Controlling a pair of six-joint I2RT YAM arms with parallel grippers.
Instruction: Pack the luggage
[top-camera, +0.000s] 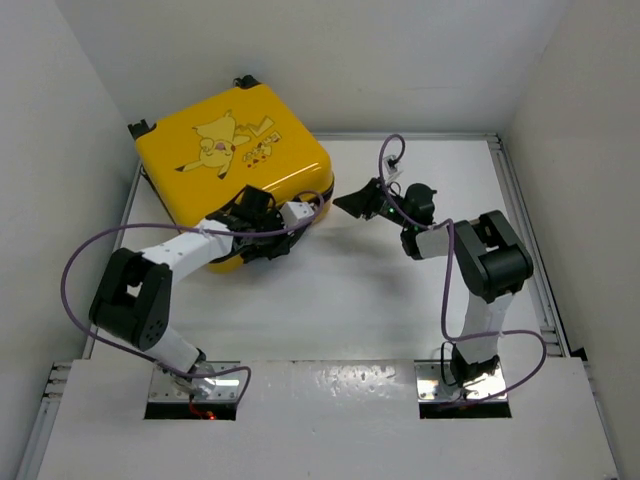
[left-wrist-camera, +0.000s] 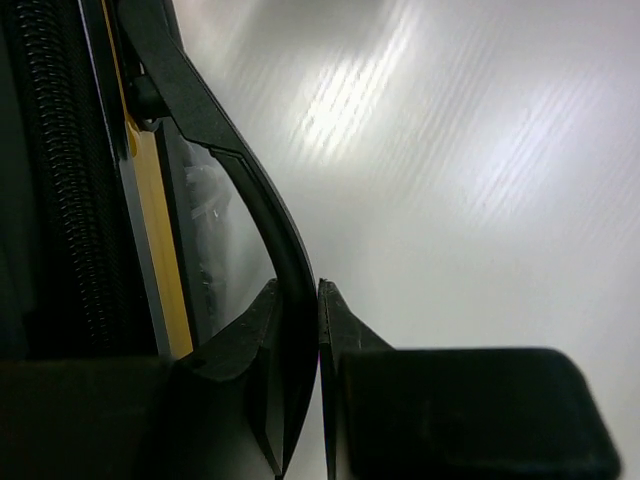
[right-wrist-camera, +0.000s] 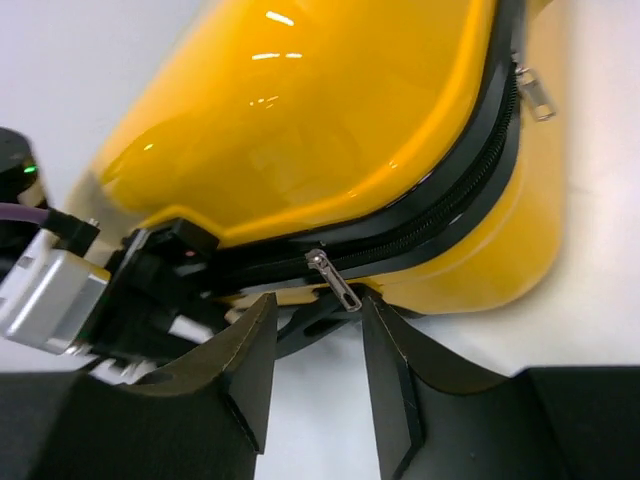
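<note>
Yellow luggage (top-camera: 235, 150), one; left gripper (left-wrist-camera: 298, 292), right gripper (right-wrist-camera: 318, 305), two.

The luggage (top-camera: 235, 150) lies flat on the worktop (top-camera: 340, 300), toward its far left corner, with its wheels (top-camera: 140, 128) on the side nearest the back wall. The left fingers (left-wrist-camera: 262, 345) sit at the luggage's near edge, in front of it. The handle (left-wrist-camera: 250, 190) lies between them and touches both. The right fingers (right-wrist-camera: 250, 345) are just beside the luggage's near right corner, to its right, with a gap between them. The zipper pull (right-wrist-camera: 333, 280) hangs from the luggage's seam just beyond their tips, in line with that gap.
</note>
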